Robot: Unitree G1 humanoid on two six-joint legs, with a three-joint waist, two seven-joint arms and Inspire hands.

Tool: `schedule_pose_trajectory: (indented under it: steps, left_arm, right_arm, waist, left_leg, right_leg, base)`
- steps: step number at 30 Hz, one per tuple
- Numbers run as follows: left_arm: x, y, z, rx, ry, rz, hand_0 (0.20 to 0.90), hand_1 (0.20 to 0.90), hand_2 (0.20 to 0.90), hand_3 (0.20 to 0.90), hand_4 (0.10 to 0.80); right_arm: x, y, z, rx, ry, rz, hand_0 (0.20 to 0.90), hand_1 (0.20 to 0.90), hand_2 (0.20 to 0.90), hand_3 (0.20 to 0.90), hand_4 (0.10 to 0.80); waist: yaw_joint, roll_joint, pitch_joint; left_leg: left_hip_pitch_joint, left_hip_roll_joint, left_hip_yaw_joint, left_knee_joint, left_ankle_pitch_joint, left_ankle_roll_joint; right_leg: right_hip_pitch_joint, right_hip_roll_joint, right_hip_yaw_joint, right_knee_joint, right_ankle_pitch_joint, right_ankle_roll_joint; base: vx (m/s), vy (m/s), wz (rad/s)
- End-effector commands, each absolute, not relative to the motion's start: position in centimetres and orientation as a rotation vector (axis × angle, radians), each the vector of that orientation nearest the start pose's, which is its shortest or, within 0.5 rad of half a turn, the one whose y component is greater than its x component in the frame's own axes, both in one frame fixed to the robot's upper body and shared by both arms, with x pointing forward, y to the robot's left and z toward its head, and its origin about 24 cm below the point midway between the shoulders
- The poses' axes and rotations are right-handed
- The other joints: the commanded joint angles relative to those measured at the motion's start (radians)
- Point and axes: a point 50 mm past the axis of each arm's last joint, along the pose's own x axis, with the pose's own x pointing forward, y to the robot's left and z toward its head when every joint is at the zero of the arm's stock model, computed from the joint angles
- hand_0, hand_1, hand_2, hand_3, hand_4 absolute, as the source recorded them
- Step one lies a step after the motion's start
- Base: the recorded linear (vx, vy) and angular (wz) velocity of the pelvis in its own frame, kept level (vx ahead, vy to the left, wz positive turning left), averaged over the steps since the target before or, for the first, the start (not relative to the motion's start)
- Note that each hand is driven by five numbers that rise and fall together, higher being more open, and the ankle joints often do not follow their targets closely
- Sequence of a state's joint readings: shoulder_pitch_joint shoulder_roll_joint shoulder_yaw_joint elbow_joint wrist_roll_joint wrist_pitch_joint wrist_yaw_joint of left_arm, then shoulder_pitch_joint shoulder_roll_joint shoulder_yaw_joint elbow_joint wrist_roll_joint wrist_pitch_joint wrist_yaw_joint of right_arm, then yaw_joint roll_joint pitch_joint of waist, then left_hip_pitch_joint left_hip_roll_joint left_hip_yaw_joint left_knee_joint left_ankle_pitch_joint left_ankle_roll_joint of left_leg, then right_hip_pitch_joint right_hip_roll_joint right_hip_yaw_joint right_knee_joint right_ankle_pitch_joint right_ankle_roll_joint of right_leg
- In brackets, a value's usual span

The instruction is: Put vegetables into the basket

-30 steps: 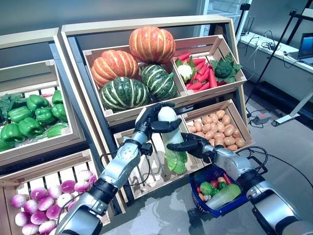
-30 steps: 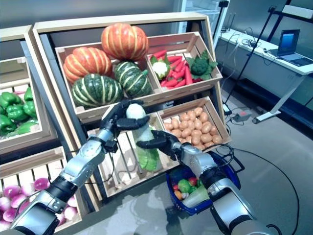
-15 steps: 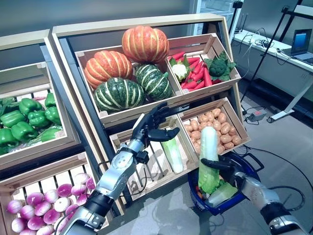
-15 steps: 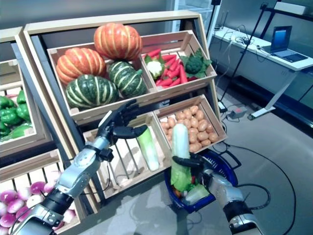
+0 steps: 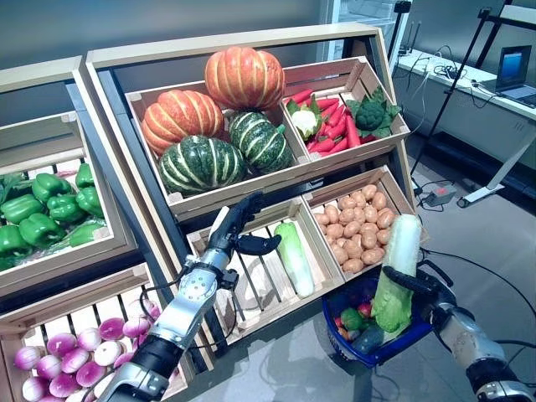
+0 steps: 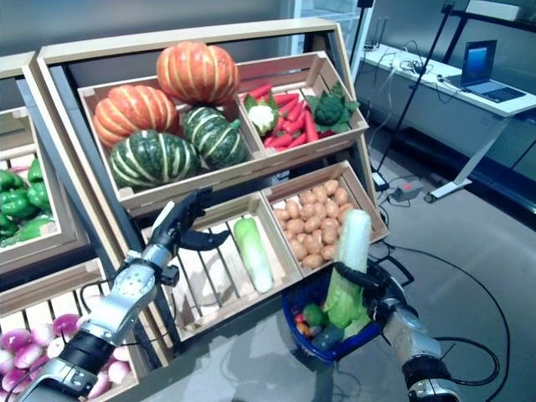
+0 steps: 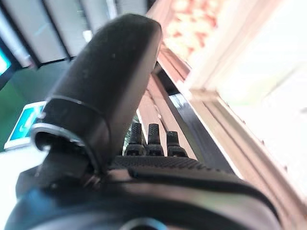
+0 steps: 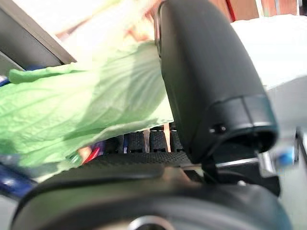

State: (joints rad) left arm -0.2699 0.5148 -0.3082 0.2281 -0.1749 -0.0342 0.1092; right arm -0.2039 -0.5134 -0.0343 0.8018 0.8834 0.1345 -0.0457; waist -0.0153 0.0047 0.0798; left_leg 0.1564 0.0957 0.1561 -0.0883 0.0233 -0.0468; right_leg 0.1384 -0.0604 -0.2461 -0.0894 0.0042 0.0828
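My right hand [image 5: 429,291] is curled round the cabbage [image 5: 395,272], held nearly upright with its leafy end hanging straight above the blue basket [image 5: 352,342], while my left hand [image 5: 237,229], fingers spread, hovers far off by the crate's other cabbage [image 5: 292,257].

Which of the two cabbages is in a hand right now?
The upright napa cabbage over the blue basket, gripped by the right hand. The other cabbage lies in the slatted crate.
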Motion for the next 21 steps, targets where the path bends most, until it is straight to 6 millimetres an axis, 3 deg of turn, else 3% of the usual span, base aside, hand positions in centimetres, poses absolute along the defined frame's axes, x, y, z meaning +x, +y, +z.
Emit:
schedule_pose_trajectory:
  steps: [1, 10, 17, 19, 21]
  left_arm:
    - [31.4, 19.7, 11.7, 0.606, -0.326, -0.072, 0.9, 0.9, 0.9, 0.9, 0.8]
    - [31.4, 19.7, 12.5, 0.764, -0.412, -0.06, 0.9, 0.9, 0.9, 0.9, 0.8]
    - [30.7, 21.7, 11.7, 0.845, -0.369, -0.042, 0.9, 0.9, 0.9, 0.9, 0.8]
    - [30.4, 22.0, 11.3, 0.849, -0.36, -0.038, 0.9, 0.9, 0.9, 0.9, 0.8]
    - [30.2, 21.9, 10.8, 0.849, -0.361, -0.036, 0.9, 0.9, 0.9, 0.9, 0.8]
  right_arm:
    - [25.6, -35.3, 0.0, 0.519, 0.291, -0.704, 0.3, 0.3, 0.3, 0.3, 0.4]
    - [25.9, -34.4, -1.1, 0.591, 0.32, -0.746, 0.3, 0.3, 0.3, 0.3, 0.4]
    - [25.4, -34.0, -1.7, 0.516, 0.354, -0.66, 0.3, 0.3, 0.3, 0.3, 0.4]
    - [25.7, -33.9, -1.5, 0.493, 0.35, -0.617, 0.3, 0.3, 0.3, 0.3, 0.4]
    - [26.2, -33.4, -1.1, 0.468, 0.331, -0.546, 0.3, 0.3, 0.3, 0.3, 0.4]
  waist:
    - [0.006, -0.026, -0.04]
    - [0.016, -0.013, -0.029]
    - [0.012, -0.013, -0.023]
    - [0.013, -0.02, -0.01]
    - [0.018, -0.034, 0.022]
  left_leg:
    - [-0.022, 0.0, 0.042, 0.001, -0.02, -0.002]
    - [-0.026, 0.003, 0.039, 0.001, -0.016, -0.007]
    - [-0.003, 0.015, 0.056, 0.001, -0.005, -0.017]
    - [-0.009, 0.02, 0.075, 0.054, -0.002, -0.028]
    - [-0.087, 0.024, 0.067, 0.262, -0.015, -0.035]
  right_leg:
    - [0.0, -0.007, 0.024, 0.002, 0.029, -0.015]
    - [-0.002, -0.007, 0.021, 0.002, 0.03, -0.02]
    - [0.004, 0.009, 0.039, 0.002, 0.023, -0.036]
    - [0.007, 0.009, 0.049, 0.002, 0.03, -0.046]
    - [0.012, 0.005, 0.065, 0.004, 0.044, -0.064]
  base:
    - [0.034, -0.037, -0.02]
    - [0.028, -0.031, -0.04]
    - [0.053, -0.095, -0.02]
    - [0.05, -0.084, -0.12]
    - [0.012, -0.044, -0.22]
